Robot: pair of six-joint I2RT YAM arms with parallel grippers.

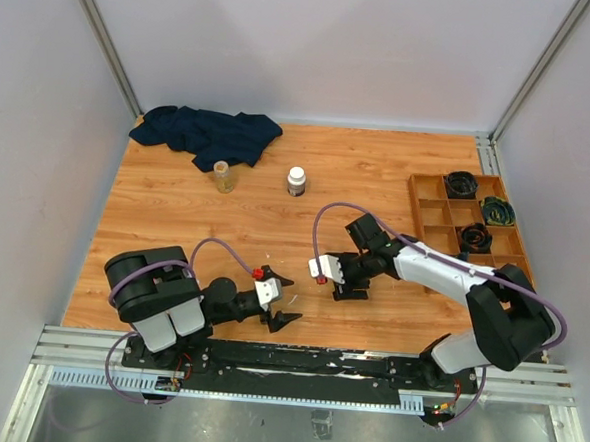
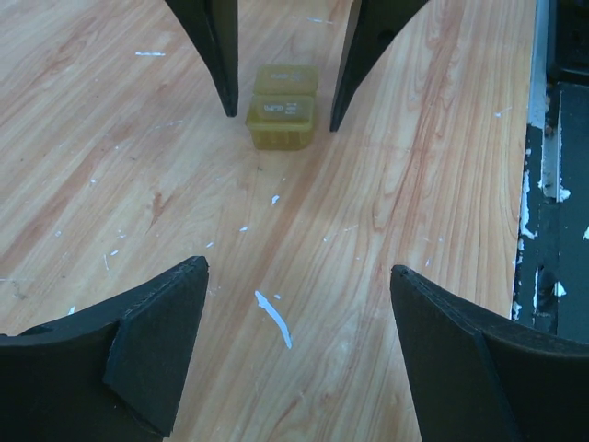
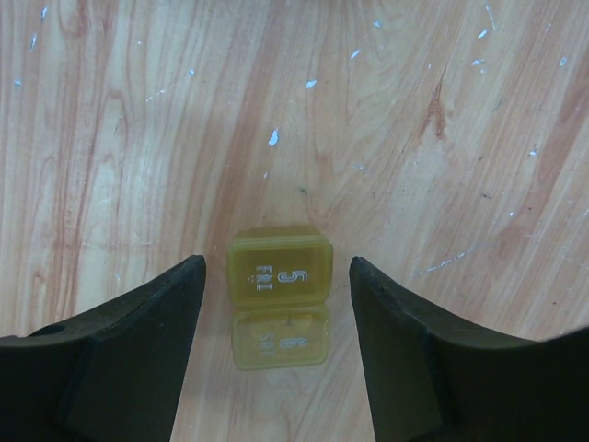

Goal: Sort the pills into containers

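The small translucent yellow case (image 3: pixel 279 308) lies flat on the wooden table, two joined compartments with their lids down. My right gripper (image 3: pixel 276 261) is open and hangs just above it, one finger on each side, not touching. The left wrist view shows the case (image 2: pixel 281 110) ahead, between the right gripper's fingers (image 2: pixel 216 55). My left gripper (image 2: pixel 297 269) is open and empty, low over bare table. In the top view the left gripper (image 1: pixel 288 301) is near the front edge, the right gripper (image 1: pixel 343 284) is just right of it, and the amber vial (image 1: pixel 223 176) stands far back. No loose pills show.
A white-capped bottle (image 1: pixel 296 181) stands right of the vial. A dark blue cloth (image 1: pixel 205 133) lies at the back left. A brown wooden compartment tray (image 1: pixel 470 227) with dark coiled items sits at the right edge. Walls enclose the table.
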